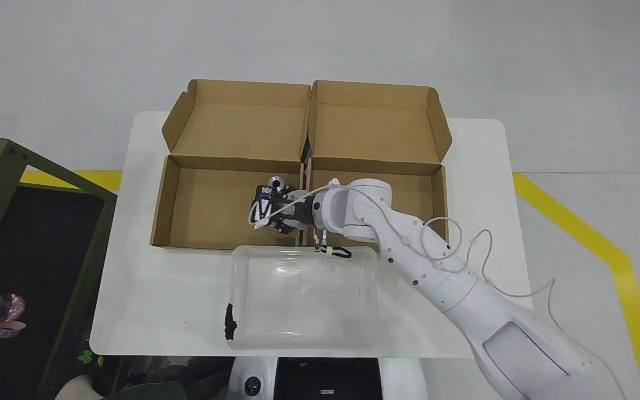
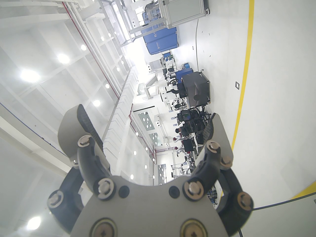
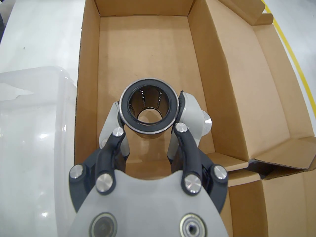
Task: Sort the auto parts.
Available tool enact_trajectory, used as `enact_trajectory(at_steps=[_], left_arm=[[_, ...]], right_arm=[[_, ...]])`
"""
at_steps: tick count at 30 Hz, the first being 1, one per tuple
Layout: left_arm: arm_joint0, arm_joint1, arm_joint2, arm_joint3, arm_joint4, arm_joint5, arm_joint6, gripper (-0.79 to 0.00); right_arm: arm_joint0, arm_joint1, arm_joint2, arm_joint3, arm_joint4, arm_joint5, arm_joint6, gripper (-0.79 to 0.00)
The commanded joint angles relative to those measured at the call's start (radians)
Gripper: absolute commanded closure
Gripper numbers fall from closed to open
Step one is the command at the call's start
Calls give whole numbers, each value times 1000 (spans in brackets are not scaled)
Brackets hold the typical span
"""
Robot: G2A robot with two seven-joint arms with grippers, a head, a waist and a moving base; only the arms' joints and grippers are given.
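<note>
Right up close, the right gripper (image 3: 150, 110) has its two fingers clamped on a linear bearing (image 3: 149, 127), one finger on each flank of the sleeve. It's a metal cylinder with a black ring at its end, and the open bore faces back toward the wrist, so rows of little balls show along its inside wall.

Directly beneath the gripper is the bare brown floor of an open cardboard box (image 3: 143, 50), and the bearing hangs above it, clear of the walls. The box runs away beyond the fingertips, its lid folded out flat on one side.

A second cardboard box (image 1: 400, 190) stands just beside the first, the two walls touching, close behind the wrist. On the gripper's other side a clear plastic bin (image 1: 300, 300) lies on the white table (image 1: 140, 260), next to the box's long wall. Something small and dark (image 1: 230, 320) rests at the bin's far corner; I can't make out what it is.

From above, the right arm crosses the bin's corner to put the gripper (image 1: 270, 210) over the first box's near end.

Over on the other side, the left gripper (image 2: 147, 119) points off into the room, fingers spread wide and holding nothing.
</note>
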Motion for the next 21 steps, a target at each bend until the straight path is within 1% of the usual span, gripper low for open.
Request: enact_trajectory(at_steps=[1,5,6,8,9,14,16,20,21], left_arm=[[0,0,0,0,0,0,0,-785],[0,0,0,0,0,0,0,-785],[0,0,0,0,0,0,0,-785],[0,0,0,0,0,0,0,-785],[0,0,0,0,0,0,0,-785],[0,0,0,0,0,0,0,-785],[0,0,0,0,0,0,0,-785],[0,0,0,0,0,0,0,-785],[0,0,0,0,0,0,0,-785]], right_arm=[[6,-5,-7,9,-4,7,18,0],[14,-14,-17,21,-10,16,45,0],[14,-16,-18,24,-9,18,49,-25],[18,-19,-21,30,-11,18,65,-102],[18,-20,-22,32,-11,19,70,-123],[20,-27,-27,45,-11,14,98,-179],[21,-29,-28,49,-9,9,106,-231],[23,-33,-27,53,-9,9,115,-366],[23,-34,-26,54,-10,10,118,-382]])
